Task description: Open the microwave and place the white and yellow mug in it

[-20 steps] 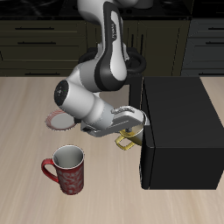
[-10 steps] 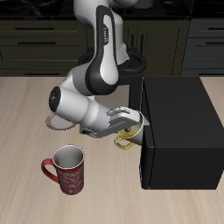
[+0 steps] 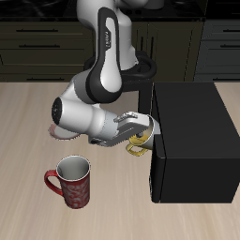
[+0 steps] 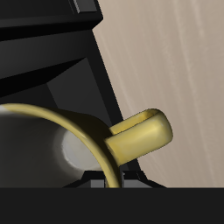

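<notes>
Clearly the fingers (image 3: pixel 141 134) are pinched on the rim of the white and yellow mug (image 3: pixel 140 144), which hangs off the desk (image 3: pixel 28 122) right at the microwave (image 3: pixel 192 141) opening. The wrist view shows the mug's pale inside and its loop handle (image 4: pixel 140 137) pointing away from the dark cavity. Door looks already swung open; the mug is entering. Step in hand: carrying it inside. Next move calls for pushing further in, lowering to the cavity floor, then letting go. The red mug (image 3: pixel 71 181) stands apart near the desk's front edge.
</notes>
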